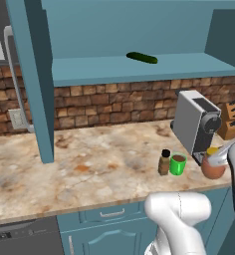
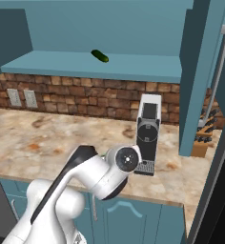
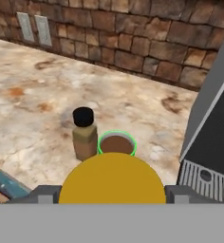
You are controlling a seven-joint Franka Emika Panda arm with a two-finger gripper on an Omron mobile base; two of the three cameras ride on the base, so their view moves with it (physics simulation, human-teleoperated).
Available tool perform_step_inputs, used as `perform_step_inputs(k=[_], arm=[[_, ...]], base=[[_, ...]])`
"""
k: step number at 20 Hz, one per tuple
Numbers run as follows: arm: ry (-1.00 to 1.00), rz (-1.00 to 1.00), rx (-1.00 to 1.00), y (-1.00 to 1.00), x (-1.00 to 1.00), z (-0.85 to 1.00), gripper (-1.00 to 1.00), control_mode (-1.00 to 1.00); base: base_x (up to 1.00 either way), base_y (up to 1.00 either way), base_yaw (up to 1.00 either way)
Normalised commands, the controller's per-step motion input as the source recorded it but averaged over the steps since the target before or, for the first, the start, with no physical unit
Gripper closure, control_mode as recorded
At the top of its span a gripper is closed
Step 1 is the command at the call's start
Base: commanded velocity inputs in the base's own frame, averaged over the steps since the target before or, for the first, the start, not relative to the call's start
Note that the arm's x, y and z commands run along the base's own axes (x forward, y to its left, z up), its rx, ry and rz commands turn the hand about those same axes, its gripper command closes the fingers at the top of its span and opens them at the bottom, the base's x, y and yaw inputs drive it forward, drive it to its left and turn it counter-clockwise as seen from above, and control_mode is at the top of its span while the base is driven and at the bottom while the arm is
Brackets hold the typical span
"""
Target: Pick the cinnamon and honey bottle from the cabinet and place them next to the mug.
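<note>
Cinnamon [image 1: 164,162]: already down on the counter [image 1: 89,164], upright, just beside the mug [image 1: 177,164] on its left in the left base view; done, by the look of it.
Honey bottle [image 1: 212,167]: out of the cabinet [image 1: 139,67], low over the counter on the mug's other side, right in front of the coffee machine [image 1: 196,122]; yellow lid [image 3: 113,179] large at the bottom of the hand view, with mug and cinnamon just beyond.
Gripper [image 1: 216,158]: jaws spread about the honey bottle, clasping it on both sides; resting on the counter or a shade above, cannot tell.
Cabinet shelf: holding a cucumber [image 1: 142,58], no part of the job.
Left to do: set the honey bottle down beside the mug, let go, draw clear.
Progress: judged near the end, one item placed and the second nearly in place.
</note>
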Motion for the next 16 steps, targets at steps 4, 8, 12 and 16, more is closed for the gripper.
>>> perform_step_inputs(k=[4,8,12,16], arm=[[0.0,0.13,0.04,0.0,0.02,-0.15,1.0,-1.0],[0.0,0.03,0.12,0.0,0.26,-0.21,1.0,-1.0],[-0.02,0.0,0.17,0.0,0.35,-0.27,1.0,-1.0],[0.0,0.0,0.08,-0.03,0.27,-0.3,1.0,-1.0]], base=[[0.0,0.0,0.0],[0.0,0.0,0.0],[0.0,0.0,0.0],[0.0,0.0,0.0]])
